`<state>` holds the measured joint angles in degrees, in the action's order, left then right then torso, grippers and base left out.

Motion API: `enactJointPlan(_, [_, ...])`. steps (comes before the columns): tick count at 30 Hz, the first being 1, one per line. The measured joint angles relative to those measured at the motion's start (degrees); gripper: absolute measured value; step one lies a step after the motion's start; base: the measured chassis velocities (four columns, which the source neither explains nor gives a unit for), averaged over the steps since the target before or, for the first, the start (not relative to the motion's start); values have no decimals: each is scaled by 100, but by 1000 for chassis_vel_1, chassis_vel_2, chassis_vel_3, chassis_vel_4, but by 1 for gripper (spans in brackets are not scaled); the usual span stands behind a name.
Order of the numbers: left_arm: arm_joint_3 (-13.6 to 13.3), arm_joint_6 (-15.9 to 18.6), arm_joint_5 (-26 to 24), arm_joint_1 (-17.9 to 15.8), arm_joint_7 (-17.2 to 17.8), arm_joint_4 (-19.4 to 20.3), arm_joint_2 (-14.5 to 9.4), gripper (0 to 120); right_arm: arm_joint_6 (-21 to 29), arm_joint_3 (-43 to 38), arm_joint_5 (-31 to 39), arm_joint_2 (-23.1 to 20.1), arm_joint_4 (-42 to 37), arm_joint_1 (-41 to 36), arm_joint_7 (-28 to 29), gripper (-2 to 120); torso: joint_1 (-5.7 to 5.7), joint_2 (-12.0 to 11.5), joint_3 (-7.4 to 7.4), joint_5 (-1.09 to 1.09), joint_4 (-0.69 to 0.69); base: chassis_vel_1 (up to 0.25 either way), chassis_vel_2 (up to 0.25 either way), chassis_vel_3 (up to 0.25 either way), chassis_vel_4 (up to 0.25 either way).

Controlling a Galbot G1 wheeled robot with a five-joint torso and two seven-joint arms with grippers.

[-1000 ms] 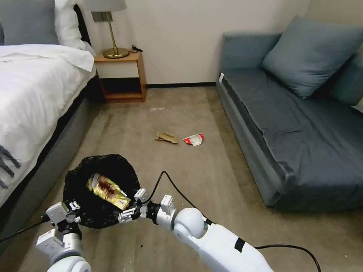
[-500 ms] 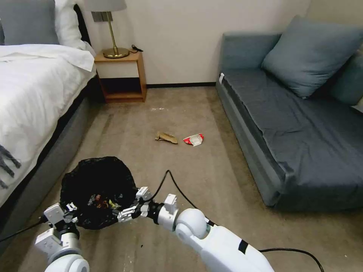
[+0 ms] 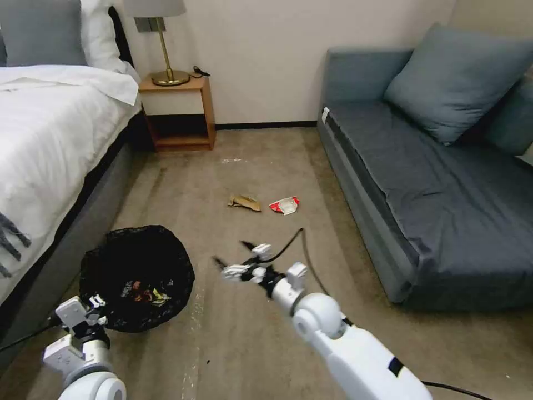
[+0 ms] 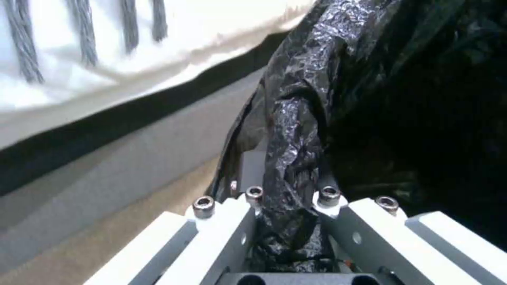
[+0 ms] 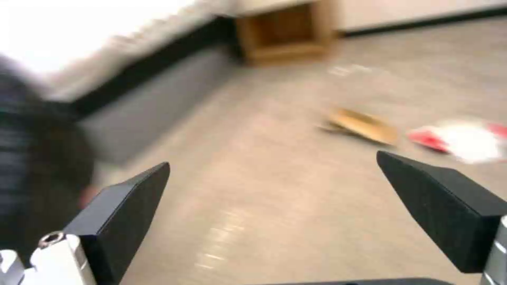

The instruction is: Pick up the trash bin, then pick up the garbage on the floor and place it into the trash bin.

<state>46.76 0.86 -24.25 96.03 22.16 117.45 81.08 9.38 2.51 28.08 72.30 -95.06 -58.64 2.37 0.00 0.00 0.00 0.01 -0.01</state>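
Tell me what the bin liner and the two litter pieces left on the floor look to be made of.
Trash bin liner: thin glossy black plastic film, crinkled and glinting where the left gripper pinches it. Tan piece: probably matte crumpled paper or card. Red-and-white wrapper: looks like printed plastic or foil; too small to settle.

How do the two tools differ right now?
The left tool is shut on the bin's black bag rim, beside the bed; the right tool is open and empty. The left sits low at the bin's near edge; the right hangs over bare carpet, pointed toward the tan wad and red wrapper.
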Motion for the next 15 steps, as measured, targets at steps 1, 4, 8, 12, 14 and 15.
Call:
enactJointPlan(1, [9,-9,1,3,-2,0,-12,3,97,-80,-14,-14,0,-35,200,100,0,0,0,0,0,0,0,0,0])
enactJointPlan(4, [36,-80,-35,48,-7,-19,-57,3,357,-311,-75,-29,0,-171,762,100,0,0,0,1,0,0,0,0,0])
enactJointPlan(8, [46,-215,-68,140,-13,-105,-98,3,430,-427,-265,-18,-5,-272,920,100,0,0,0,-1,0,0,0,0,0])
enactJointPlan(12, [49,-299,-86,170,-16,-204,-133,3,437,-505,-374,40,-12,-315,964,100,0,0,0,-1,1,0,0,0,0])
enactJointPlan(14, [49,-313,-87,172,-16,-235,-148,3,393,-562,-483,81,26,-328,964,100,0,0,0,-1,1,0,0,0,0])
enactJointPlan(15, [49,-314,-87,170,-16,-235,-152,3,361,-587,-523,89,61,-336,964,100,0,0,0,-1,1,0,0,0,0])
